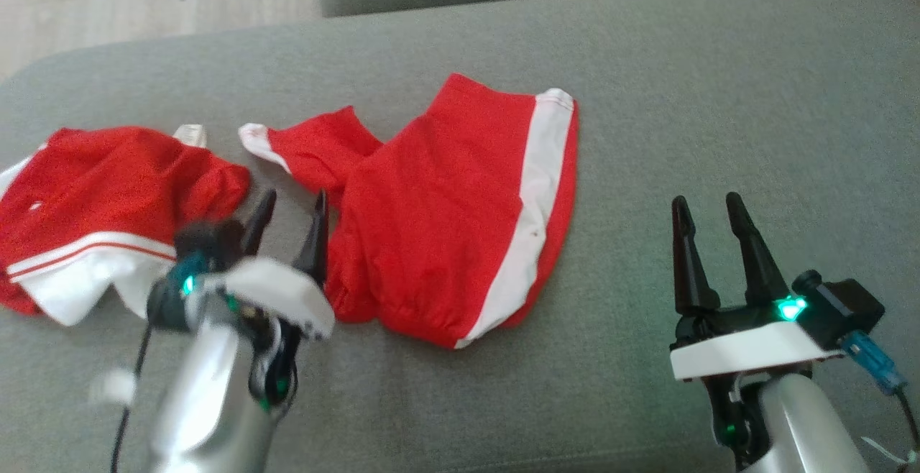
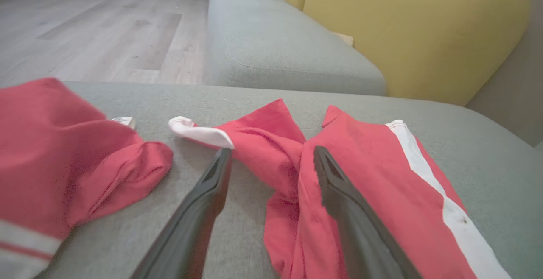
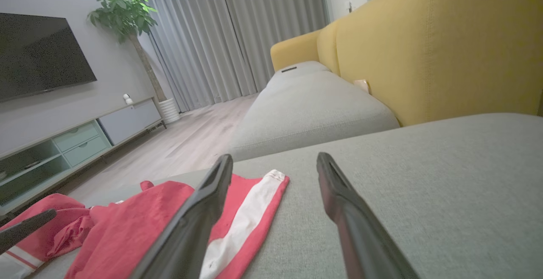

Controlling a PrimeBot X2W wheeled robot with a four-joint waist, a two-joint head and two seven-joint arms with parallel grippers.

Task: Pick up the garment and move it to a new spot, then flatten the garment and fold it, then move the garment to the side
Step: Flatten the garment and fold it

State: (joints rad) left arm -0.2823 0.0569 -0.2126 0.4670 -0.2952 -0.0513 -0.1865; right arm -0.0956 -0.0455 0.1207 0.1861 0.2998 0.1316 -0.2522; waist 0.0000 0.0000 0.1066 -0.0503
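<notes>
The red fabric garment with a white side stripe [image 1: 460,221] is lying rumpled mid-way across the grey fabric sofa cushion [image 1: 719,99], with bare cushion stretching wide to its right. The left gripper [image 1: 295,200] is hovering released at its left edge, beside a second red-and-white garment [image 1: 108,185]. The right gripper [image 1: 706,203] is hanging released over bare cushion, well apart. The right wrist view is taking in a yellow upholstered backrest [image 3: 424,50] and a dark flat television [image 3: 38,54]. The left wrist view is showing a small white tag [image 2: 124,121], its writing too small to read.
</notes>
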